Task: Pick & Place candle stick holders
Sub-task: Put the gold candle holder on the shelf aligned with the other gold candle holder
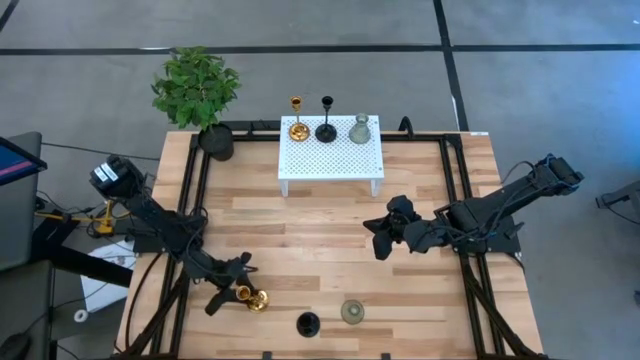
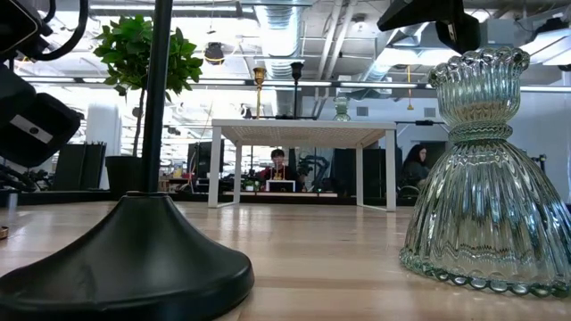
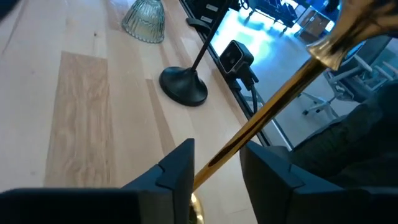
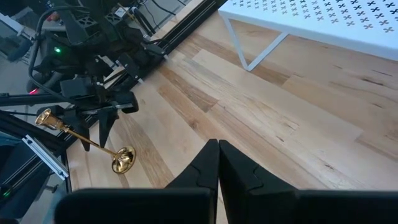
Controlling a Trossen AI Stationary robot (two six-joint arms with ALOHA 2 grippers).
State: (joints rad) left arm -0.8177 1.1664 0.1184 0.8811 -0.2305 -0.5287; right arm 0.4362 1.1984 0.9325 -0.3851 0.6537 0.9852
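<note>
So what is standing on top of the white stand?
On the white stand, along its back edge: a gold holder, a black holder and a grey-green holder. Seen from above, nothing hides them.

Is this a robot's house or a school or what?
It looks like a robot lab in a big open office or workshop. Two dark robot arms work at a pale wooden table with a black metal frame, bare pipes and ducts run along the ceiling, and people sit at desks behind.

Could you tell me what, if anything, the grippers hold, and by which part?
The left gripper straddles the gold holder at its stem; contact cannot be told. The right gripper is shut, empty.
</note>
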